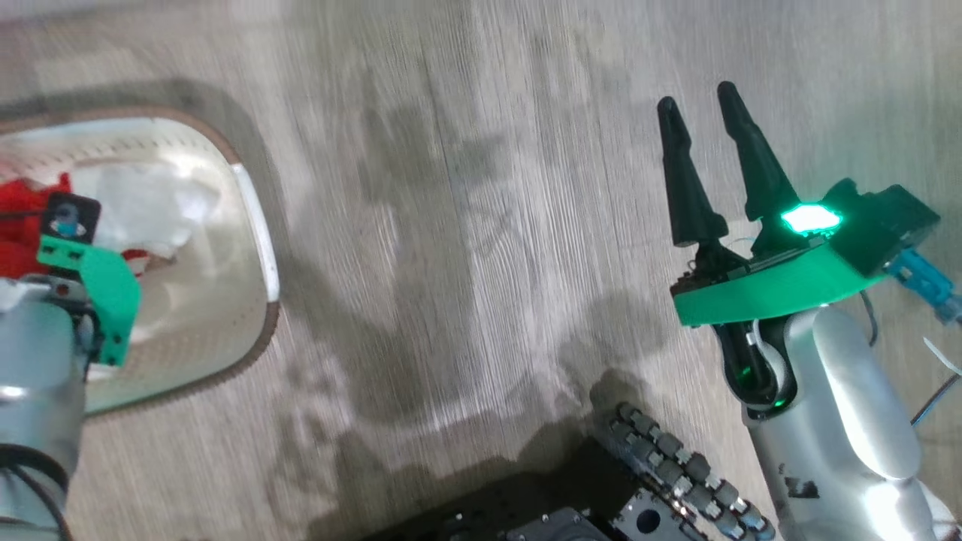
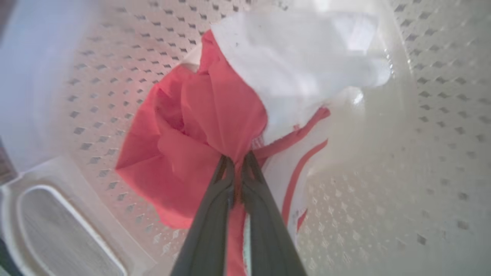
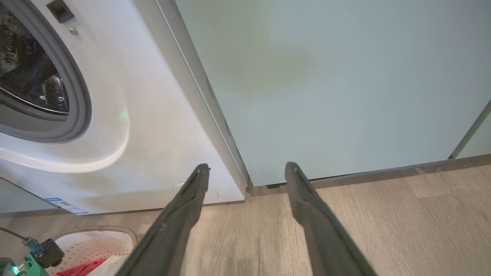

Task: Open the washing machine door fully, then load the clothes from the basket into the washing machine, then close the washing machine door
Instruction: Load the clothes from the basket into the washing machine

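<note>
1. Pinches a raised fold of the clothes (image 2: 184, 126) with the left gripper (image 2: 238, 158): closed to a sliver, red cloth caught at the tips and trailing back between the fingers (image 2: 207, 230).
2. Reaches down into the basket (image 2: 441, 115) to do so, near the middle of its bottom. Takes a crease rather than a flat patch, probably so the whole red piece lifts in one go (hard to say whether the white piece, lying against the red toward the far wall, would come along).
3. Holds the right gripper (image 1: 697, 98) spread wide with nothing in it, above bare floor (image 1: 466, 225) and well apart from the basket's right rim. Looks parked there to leave the left arm a clear path.
4. Faces, along those open fingers, the lower front corner of the washer (image 3: 145, 115). Shows grey seal (image 3: 82, 111) and steel drum (image 3: 30, 76) bare, so reads as door opened and loading just begun.
5. Underfoot, pale wood-grain planks, matt, crossed by the robot's own shadow. Directly on them, the basket, near the washer's front and on the robot's left. Flush against the washer's side, a pale teal cabinet (image 3: 326, 76), with a dark gap along its foot where it meets the planks. By the look of it, a tight laundry corner with little room to swing an arm.
</note>
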`<state>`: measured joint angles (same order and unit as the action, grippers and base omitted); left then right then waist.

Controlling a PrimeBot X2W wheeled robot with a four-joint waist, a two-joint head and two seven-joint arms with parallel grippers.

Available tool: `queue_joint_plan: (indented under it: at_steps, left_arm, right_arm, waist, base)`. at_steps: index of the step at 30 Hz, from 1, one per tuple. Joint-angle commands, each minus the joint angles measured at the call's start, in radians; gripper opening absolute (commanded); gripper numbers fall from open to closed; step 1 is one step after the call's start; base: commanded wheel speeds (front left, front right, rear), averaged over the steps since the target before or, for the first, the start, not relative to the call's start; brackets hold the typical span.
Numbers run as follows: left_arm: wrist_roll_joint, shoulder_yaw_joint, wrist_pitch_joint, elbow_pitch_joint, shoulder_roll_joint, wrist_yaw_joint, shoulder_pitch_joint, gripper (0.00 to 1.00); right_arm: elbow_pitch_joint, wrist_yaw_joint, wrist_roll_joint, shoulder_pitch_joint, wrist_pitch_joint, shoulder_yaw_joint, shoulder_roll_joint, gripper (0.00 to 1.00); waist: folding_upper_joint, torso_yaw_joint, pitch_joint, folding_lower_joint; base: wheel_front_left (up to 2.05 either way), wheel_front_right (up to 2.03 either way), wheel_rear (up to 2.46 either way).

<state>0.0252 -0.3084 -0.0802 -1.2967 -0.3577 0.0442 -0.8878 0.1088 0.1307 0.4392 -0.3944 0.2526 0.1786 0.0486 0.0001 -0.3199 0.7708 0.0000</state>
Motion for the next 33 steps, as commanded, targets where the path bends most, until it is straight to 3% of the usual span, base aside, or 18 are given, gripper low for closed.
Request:
queue_joint_plan:
  at_steps: [1, 12, 19, 33]
  left_arm:
    - [-0.013, 0.027, 0.033, 0.008, -0.024, 0.008, 0.033, 0.00]
    - [-0.073, 0.052, 0.283, 0.041, 0.039, 0.039, 0.094, 0.00]
    - [-0.107, 0.068, 0.339, 0.118, 0.078, 0.067, 0.130, 0.00]
    - [-0.114, 0.115, 0.342, 0.605, 0.080, 0.152, 0.359, 0.00]
  right_arm:
    - [-0.018, 0.000, -0.012, 0.046, 0.009, 0.014, 0.002, 1.00]
    - [0.009, 0.000, -0.050, 0.087, 0.009, -0.002, 0.002, 1.00]
    - [0.035, 0.000, -0.069, 0.119, 0.009, -0.008, 0.002, 1.00]
    - [0.074, 0.000, -0.085, 0.179, 0.009, -0.011, 0.002, 1.00]
  waist:
    - [-0.0001, 0.012, -0.071, 0.0000]
    - [-0.0001, 0.051, -0.256, 0.0000]
    - [-0.0001, 0.087, -0.360, 0.0000]
    - [-0.0001, 0.138, -0.540, 0.0000]
  base:
    - [0.00, 0.00, 0.00]
    - [0.00, 0.00, 0.00]
    - [0.00, 0.00, 0.00]
    - [0.00, 0.00, 0.00]
